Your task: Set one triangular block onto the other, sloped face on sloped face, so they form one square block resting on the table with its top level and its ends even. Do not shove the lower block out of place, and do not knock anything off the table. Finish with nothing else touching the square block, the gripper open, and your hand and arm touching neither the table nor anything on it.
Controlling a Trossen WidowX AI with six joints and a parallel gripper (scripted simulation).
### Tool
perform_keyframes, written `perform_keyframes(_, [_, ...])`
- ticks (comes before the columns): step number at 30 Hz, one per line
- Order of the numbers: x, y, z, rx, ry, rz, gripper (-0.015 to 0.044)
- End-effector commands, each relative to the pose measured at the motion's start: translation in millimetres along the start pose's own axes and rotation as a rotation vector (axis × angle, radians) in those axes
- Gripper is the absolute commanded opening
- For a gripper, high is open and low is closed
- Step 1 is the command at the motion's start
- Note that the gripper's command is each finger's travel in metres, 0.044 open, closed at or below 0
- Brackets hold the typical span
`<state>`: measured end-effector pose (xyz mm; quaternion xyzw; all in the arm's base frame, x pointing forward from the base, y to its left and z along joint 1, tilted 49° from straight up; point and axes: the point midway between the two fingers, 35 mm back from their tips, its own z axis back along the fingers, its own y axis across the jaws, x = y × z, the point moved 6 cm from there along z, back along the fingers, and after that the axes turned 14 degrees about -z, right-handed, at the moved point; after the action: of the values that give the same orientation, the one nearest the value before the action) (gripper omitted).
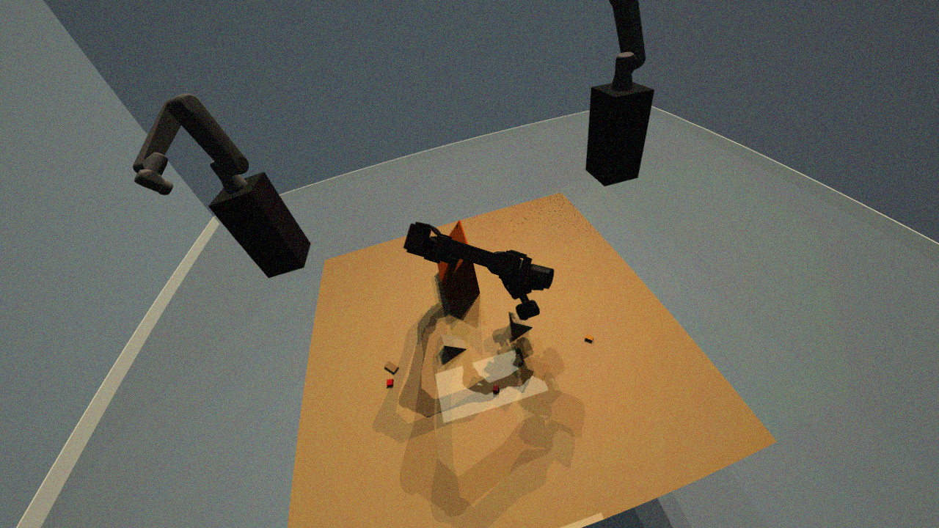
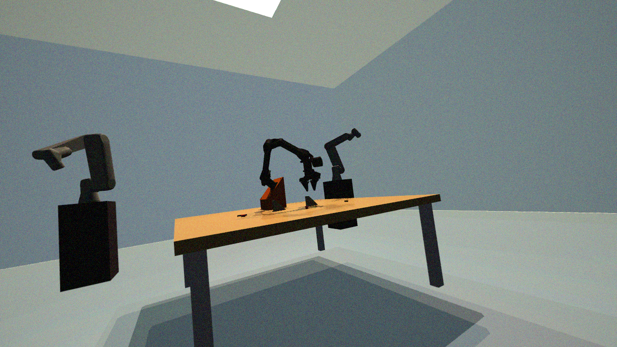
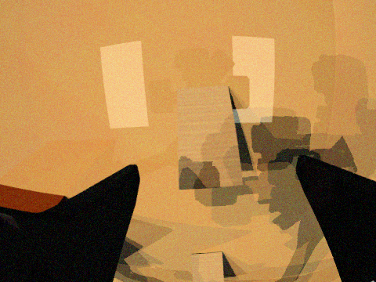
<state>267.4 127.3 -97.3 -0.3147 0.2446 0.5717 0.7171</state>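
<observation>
- The 2 triangular blocks sit apart on the table (image 1: 656,407): 1 (image 1: 519,326) right under the gripper (image 2: 310,183), the other (image 1: 451,353) near it
- Its fingers are wide apart, holding nothing
- Best to come straight down and pinch the flat sides, not the slope

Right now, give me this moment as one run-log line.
phase: approach | end effector: open, empty, above right triangular block | left triangular block: on table, apart | stacking: not started

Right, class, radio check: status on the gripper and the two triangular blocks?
Gripper open, empty, above right triangular block. Left triangular block apart, unstacked. Small red cube nearby, not blocking.
</observation>
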Motion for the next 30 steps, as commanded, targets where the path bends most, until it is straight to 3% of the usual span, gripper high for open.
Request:
perform_keyframes(1, [-2,2,-10,0.004,0.011,0.01,0.044])
perform_keyframes(30, [-8,-1,-58,0.003,0.012,0.011,0.044])
